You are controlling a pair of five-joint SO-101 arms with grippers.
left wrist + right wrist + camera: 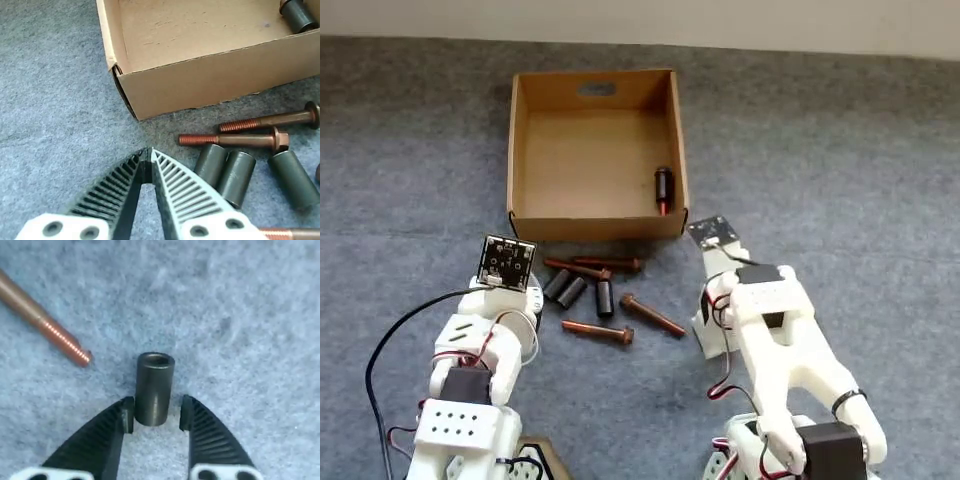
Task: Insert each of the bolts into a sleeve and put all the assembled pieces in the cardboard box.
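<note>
One sleeve (154,386) sits between the spread right claw (156,413) tips, bolt (42,321) just beside; left claw (146,153) pressed together, empty, near three sleeves (235,178) and cardboard box (215,82)

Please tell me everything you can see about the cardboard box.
The cardboard box is plain brown and roughly square, with low walls and an open top. An oval handle slot is cut in its far wall. It stands upright on the grey carpet, beyond both arms. Inside, one dark sleeve with a bolt lies on the floor of the box, beside the right wall near the front corner.
</note>
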